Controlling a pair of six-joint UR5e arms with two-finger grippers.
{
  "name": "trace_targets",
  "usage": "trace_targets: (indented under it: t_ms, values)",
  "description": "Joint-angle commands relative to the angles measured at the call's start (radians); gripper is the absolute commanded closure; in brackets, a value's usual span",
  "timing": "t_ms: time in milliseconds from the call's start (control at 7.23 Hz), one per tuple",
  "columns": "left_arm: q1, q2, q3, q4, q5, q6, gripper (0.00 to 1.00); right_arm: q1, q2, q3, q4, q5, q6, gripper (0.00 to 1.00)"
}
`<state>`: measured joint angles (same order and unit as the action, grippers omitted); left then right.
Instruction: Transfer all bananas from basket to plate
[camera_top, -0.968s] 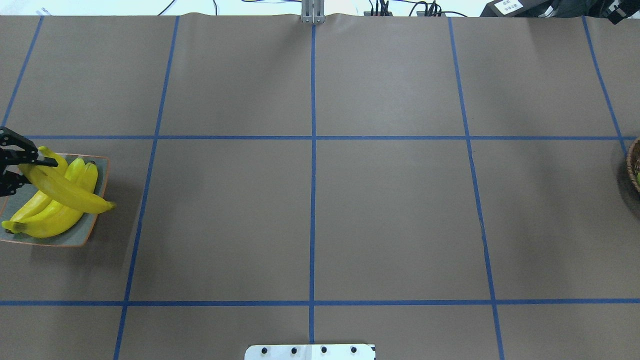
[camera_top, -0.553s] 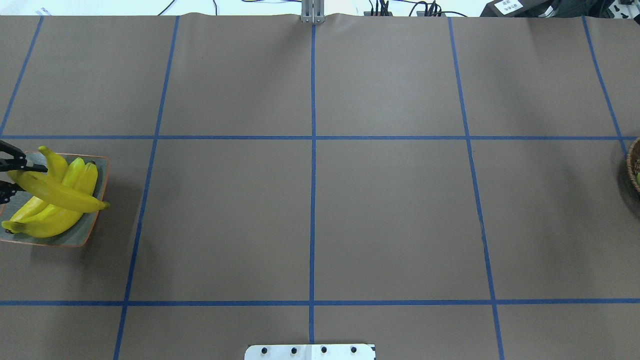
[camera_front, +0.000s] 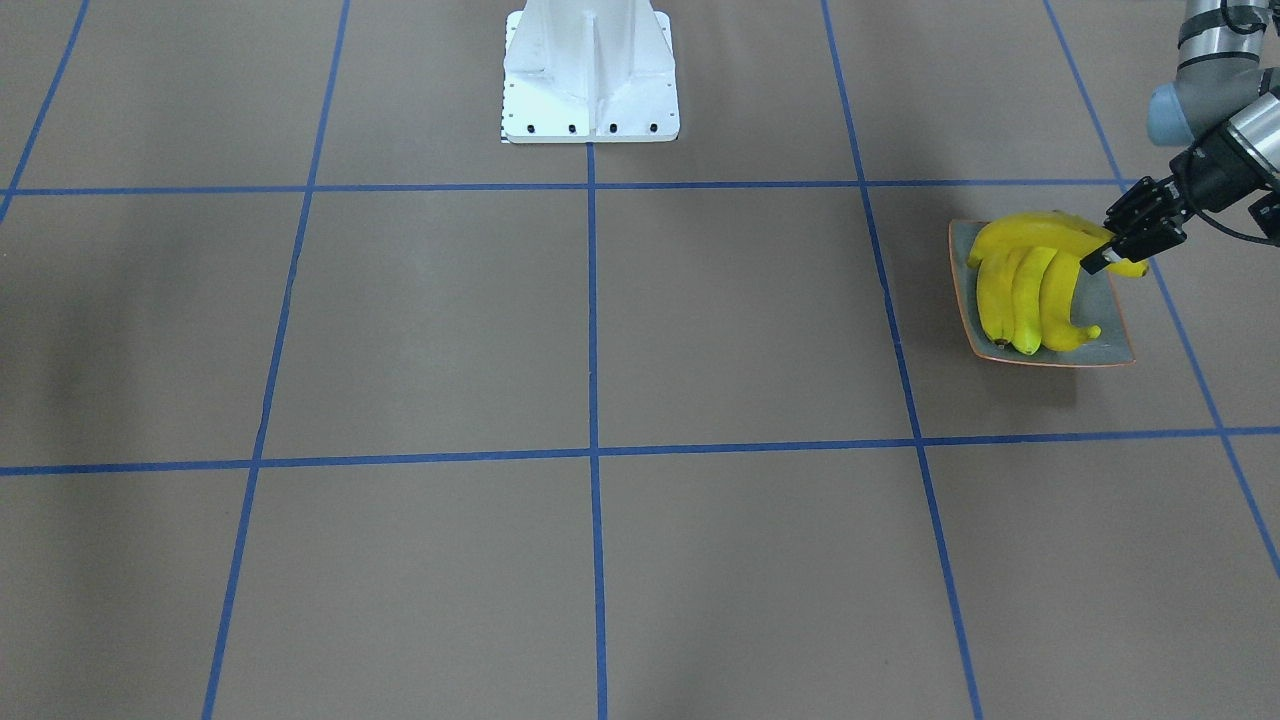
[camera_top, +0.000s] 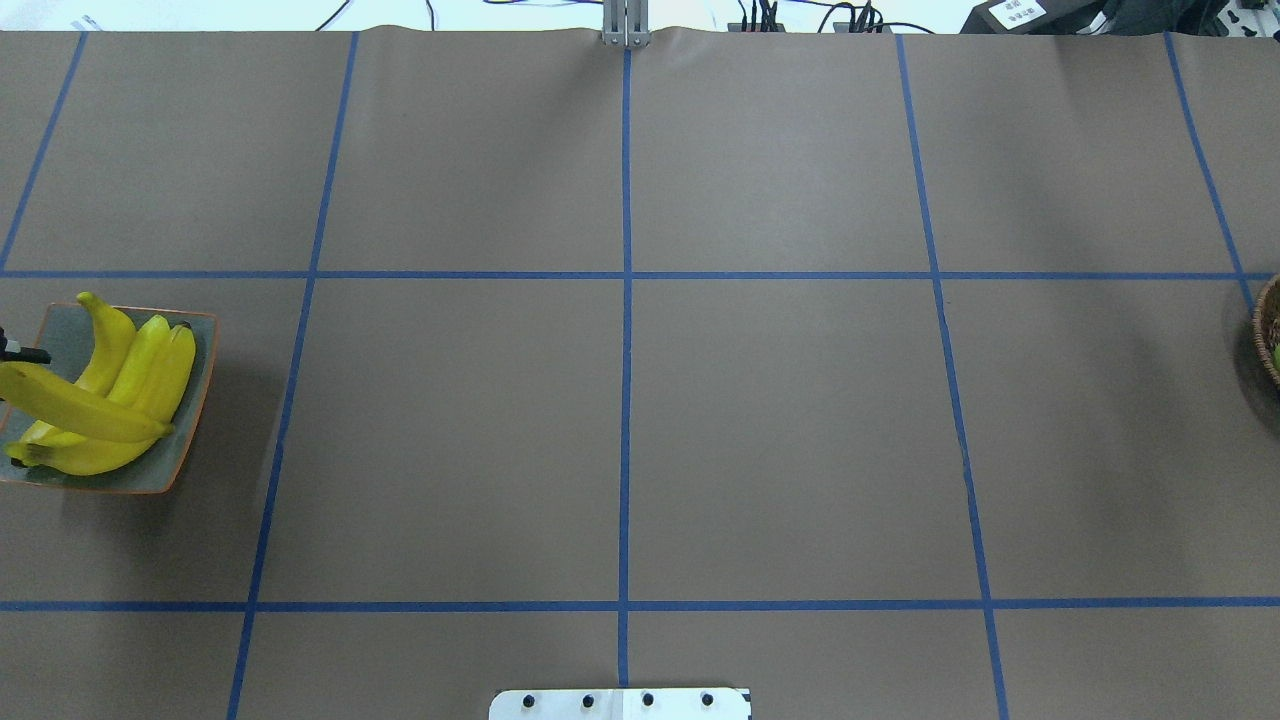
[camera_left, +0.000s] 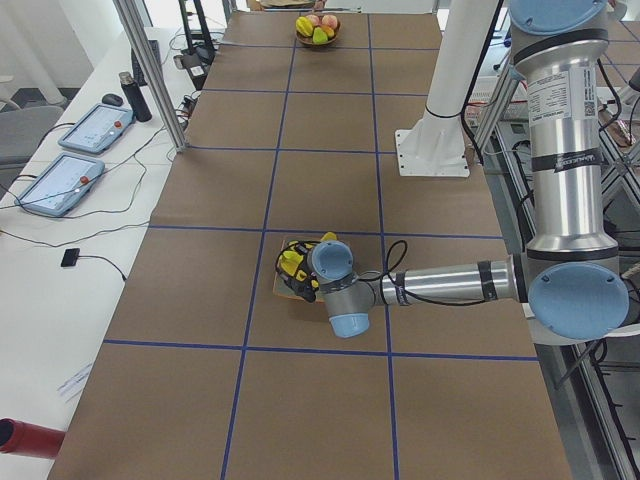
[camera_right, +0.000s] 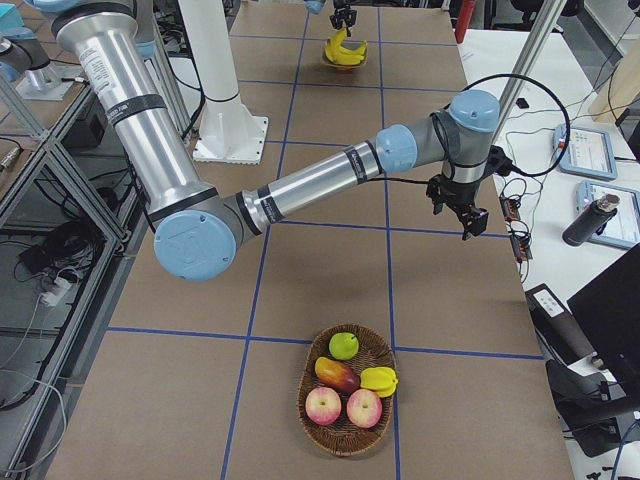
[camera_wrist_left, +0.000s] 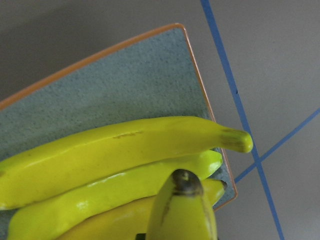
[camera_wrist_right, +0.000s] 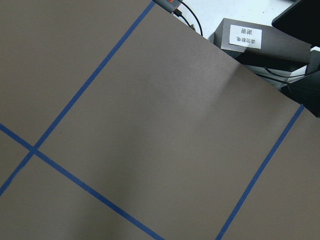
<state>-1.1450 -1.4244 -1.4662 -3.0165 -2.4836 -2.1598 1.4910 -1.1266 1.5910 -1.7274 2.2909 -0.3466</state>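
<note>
The plate (camera_top: 62, 333) sits at the table's left end and carries three bananas (camera_top: 140, 370) side by side. A fourth banana (camera_top: 80, 405) lies across them, over the plate's near side. My left gripper (camera_front: 1105, 258) is shut on that banana (camera_front: 1030, 232) near its end; the left wrist view shows its dark tip (camera_wrist_left: 184, 186) over the others (camera_wrist_left: 115, 150) and the plate (camera_wrist_left: 125, 85). My right gripper (camera_right: 468, 218) hangs above the table's far edge; it is open.
A wicker basket (camera_right: 345, 390) at the table's right end holds apples and other fruit, with a small bunch of bananas in it. It shows at the overhead view's right edge (camera_top: 1268, 345). The robot base (camera_front: 590, 75) stands mid-table on the robot's side.
My left gripper has moved left and lower with the banana, so the banana now lies across the three on the plate. The gripper has almost left the overhead view.
</note>
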Motion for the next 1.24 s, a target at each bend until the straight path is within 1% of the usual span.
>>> trace_targets:
  t_ms: [0,138,553,830,968,1106]
  values:
    - [-0.004,-0.005,0.035,-0.016,-0.009,0.046,1.00,0.000,0.001,0.001,0.000,-0.002,0.000,0.00]
    - [-0.004,-0.013,0.041,-0.015,-0.008,0.055,0.98,0.000,0.001,0.001,0.000,-0.004,0.000,0.00]
    - [-0.002,-0.039,0.064,-0.015,-0.008,0.057,0.88,0.000,0.002,0.000,0.000,-0.004,0.001,0.00]
    - [-0.001,-0.063,0.107,-0.015,-0.008,0.125,0.71,0.000,0.002,0.000,0.000,-0.004,0.002,0.00]
    - [-0.002,-0.073,0.110,-0.016,-0.008,0.135,0.43,0.000,0.002,0.000,0.000,-0.005,0.002,0.00]
    - [-0.002,-0.074,0.110,-0.016,-0.008,0.135,0.00,-0.001,0.004,0.000,0.000,-0.005,0.002,0.00]
